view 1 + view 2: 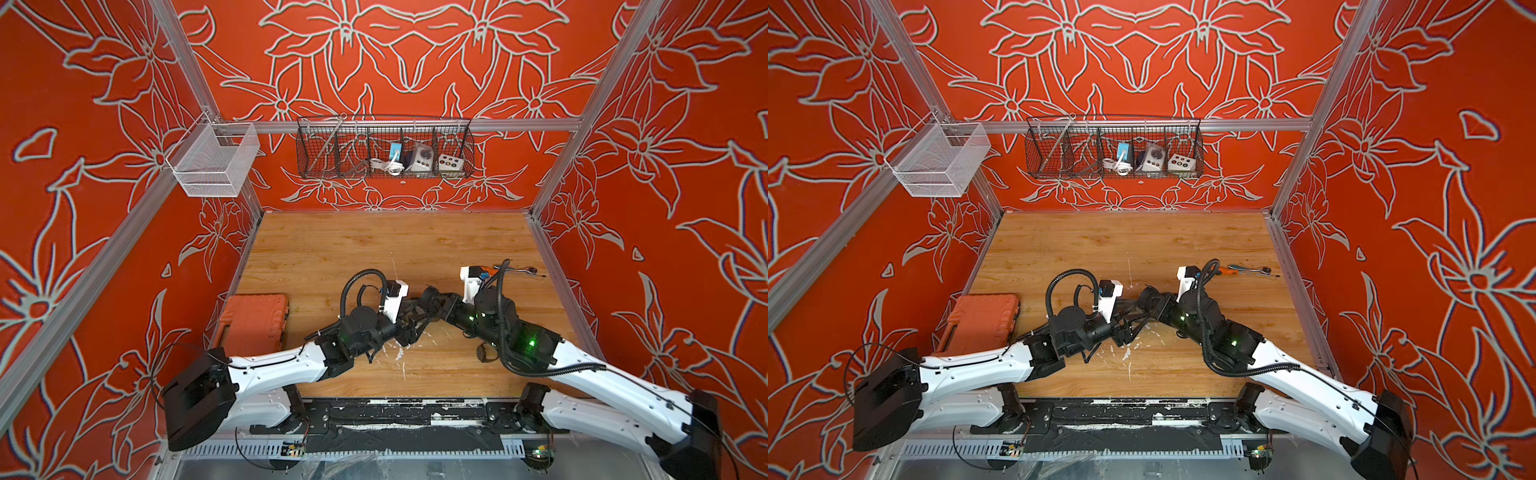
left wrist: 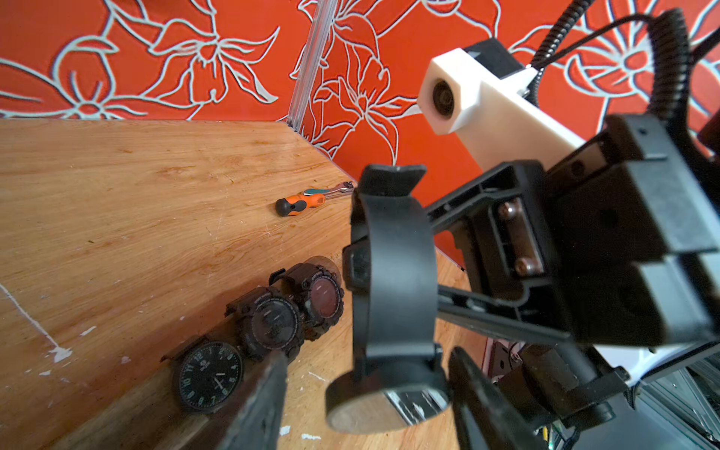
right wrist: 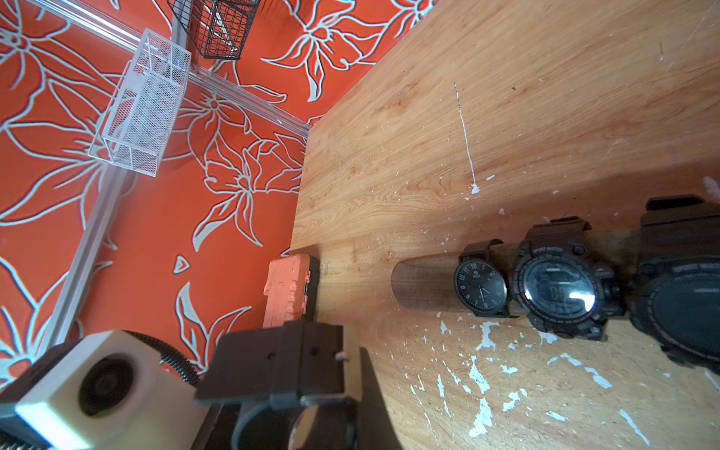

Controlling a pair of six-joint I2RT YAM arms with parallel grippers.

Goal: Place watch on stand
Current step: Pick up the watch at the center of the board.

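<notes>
L gripper [image 2: 368, 352]: open around the watch [image 2: 389, 280], fingers [image 2: 257, 407] either side of its case.
R gripper [image 2: 405, 241]: jaws partway apart, astride the strap loop; can't tell if they pinch it.
watch pos: in the air, off the table [image 1: 374, 249], just beside the stand [image 3: 420, 280], not on it.
stand: dark wood bar lying across the table; under the 2 wrists in both top views, mostly hidden there.
on stand: 3 other watches [image 3: 557, 288] side by side on the bar; the end twd the orange case [image 1: 253, 320] is bare.
orange case: flat on table past the stand's bare end, apart from it.
ratchet tool [image 2: 300, 202]: orange/blk handle, on table well beyond the stand, near R wall.
baskets: blk wire basket [image 1: 384, 149] on back wall, white mesh basket [image 1: 216, 160] on L rail; both far past the stand, above table lvl.
</notes>
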